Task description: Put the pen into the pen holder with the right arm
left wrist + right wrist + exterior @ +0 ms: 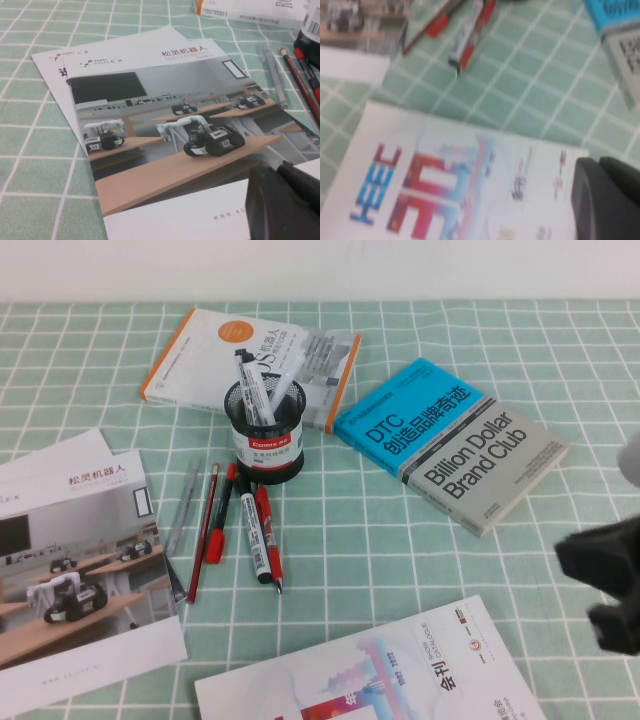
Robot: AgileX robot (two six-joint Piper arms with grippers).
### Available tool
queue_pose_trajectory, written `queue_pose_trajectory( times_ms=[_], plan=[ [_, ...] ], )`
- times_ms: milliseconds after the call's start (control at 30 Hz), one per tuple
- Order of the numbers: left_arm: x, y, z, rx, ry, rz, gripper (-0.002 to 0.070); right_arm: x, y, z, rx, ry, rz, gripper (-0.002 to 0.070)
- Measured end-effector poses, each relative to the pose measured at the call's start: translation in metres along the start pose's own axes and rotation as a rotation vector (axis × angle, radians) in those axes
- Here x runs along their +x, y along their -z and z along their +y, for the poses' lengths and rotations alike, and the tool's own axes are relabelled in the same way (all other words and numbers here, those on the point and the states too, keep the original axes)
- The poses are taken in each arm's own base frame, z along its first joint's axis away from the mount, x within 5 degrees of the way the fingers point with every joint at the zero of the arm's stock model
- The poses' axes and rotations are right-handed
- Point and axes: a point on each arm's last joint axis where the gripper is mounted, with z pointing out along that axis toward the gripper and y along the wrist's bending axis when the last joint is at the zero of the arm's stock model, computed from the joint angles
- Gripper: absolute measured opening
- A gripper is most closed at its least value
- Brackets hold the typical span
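Toward the far middle of the worktop stood the pen holder, a round black wire-mesh cup with a red-and-white label band around its lower part. The pen stood tilted inside it, its white barrel leaning against the rim beside another marker (the two tops rose together, so which was which was hard to settle). Just in front of the cup, red pens and a white printed marker lay in a loose bunch on the green checked cloth, with a grey pen beside them.

The right gripper hung at the right edge, cut off by the frame; only a dark blurred mass showed, and whether its fingers were spread or pressed together could not be told. The left gripper appeared only in its own wrist view, a black corner above the brochure at the lower right, its state equally unclear.

A blue book lay right of the cup, an orange-edged book behind it.
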Motion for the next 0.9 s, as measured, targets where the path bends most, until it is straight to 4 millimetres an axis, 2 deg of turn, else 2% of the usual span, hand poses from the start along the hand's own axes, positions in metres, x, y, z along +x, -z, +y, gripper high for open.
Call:
queue_pose_trajectory(
  times_ms=[200,333,400,533,733,833,900],
  plan=[
    [0.0,0.0,0.0,0.0,0.0,0.0,-0.0006,0.011,-0.002,-0.011,0.11,-0.005,0.022,-0.0019],
    [0.0,0.0,0.0,0.0,0.0,0.0,-0.0006,0.027,-0.009,-0.03,0.176,-0.058,-0.066,-0.0019],
    [0.0,0.0,0.0,0.0,0.0,0.0,-0.0006,0.042,-0.008,-0.045,0.226,-0.123,-0.144,-0.0019],
    [0.0,0.0,0.0,0.0,0.0,0.0,-0.0006,0.098,-0.009,-0.064,0.335,-0.305,-0.305,-0.0019],
    [0.0,0.0,0.0,0.0,0.0,0.0,-0.0006,0.176,-0.024,-0.065,0.466,-0.299,-0.47,-0.0019],
    [0.0,0.0,0.0,0.0,0.0,0.0,-0.0006,0.198,-0.029,-0.061,0.484,-0.27,-0.538,-0.0019],
    [0.0,0.0,0.0,0.0,0.0,0.0,-0.0006,0.203,-0.029,-0.059,0.488,-0.257,-0.573,-0.0019]
  ],
)
